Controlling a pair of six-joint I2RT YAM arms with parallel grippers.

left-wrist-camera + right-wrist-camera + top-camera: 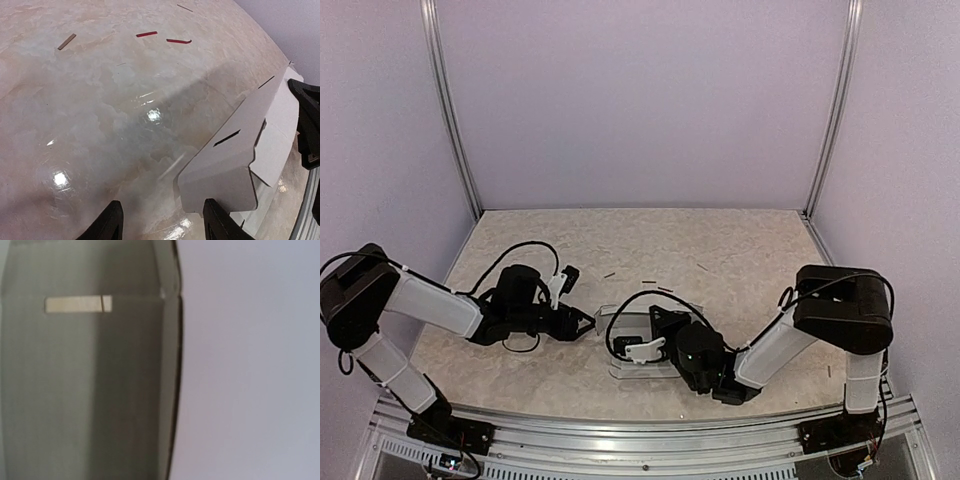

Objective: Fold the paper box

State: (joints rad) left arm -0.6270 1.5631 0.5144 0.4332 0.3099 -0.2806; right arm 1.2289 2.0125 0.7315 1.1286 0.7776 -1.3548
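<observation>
A paper box (pixel 618 322) of pale grey-white card lies partly folded on the marbled table (pixel 720 260), near the front edge and midway between the two arms. Seen close from the left wrist, the paper box (pixel 235 165) shows angled flaps raised off the surface and narrow dark slots (pixel 226 138) cut along its creases. The left half of the right wrist view is filled by a shaded card panel (pixel 100 390) with one pale slot (pixel 77 304).

The right gripper (pixel 638 348) sits low over the card, its arm bent at a raised elbow far to the right. Its fingers are together (they are hidden from its own camera, so whether they pinch the card cannot be told).

The left gripper (pixel 582 322) lies just beside the box's left end, its forearm stretched low across the table. In its wrist view the left gripper (pixel 162 220) has its fingers (pixel 107 225) apart, with bare table between them.

A few thin strips (pixel 146 34) lie farther back.
</observation>
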